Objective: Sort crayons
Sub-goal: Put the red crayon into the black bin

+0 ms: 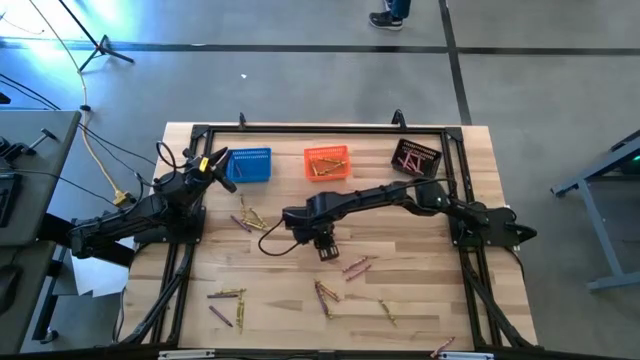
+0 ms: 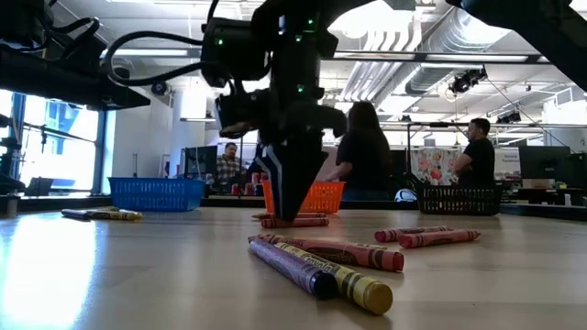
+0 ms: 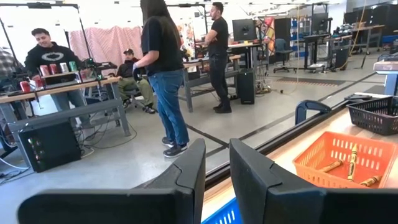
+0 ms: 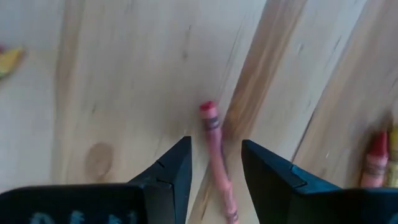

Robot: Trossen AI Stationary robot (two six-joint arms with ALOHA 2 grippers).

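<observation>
Right gripper (image 4: pixel 214 168) open astride pink crayon (image 4: pixel 217 158) mid-table, left gripper (image 3: pixel 217 180) parted, empty

A smooth grey concrete floor (image 1: pixel 300 90) is seen around the wooden table (image 1: pixel 420 310), crossed by dark lines (image 1: pixel 455 60). Cables (image 1: pixel 95 150) are laid on the floor beside a stand leg (image 1: pixel 100 45). In the room behind, an open ceiling with white ducts (image 2: pixel 431 41) and bright lamps is shown. Large windows (image 2: pixel 55 147) are placed on one side. Work benches (image 3: pixel 62 93) with cans, a pink curtain (image 3: pixel 106 43), monitors (image 3: pixel 244 28) and an office chair (image 3: pixel 283 50) are visible. Several people (image 3: pixel 161 68) are standing or sitting there.
</observation>
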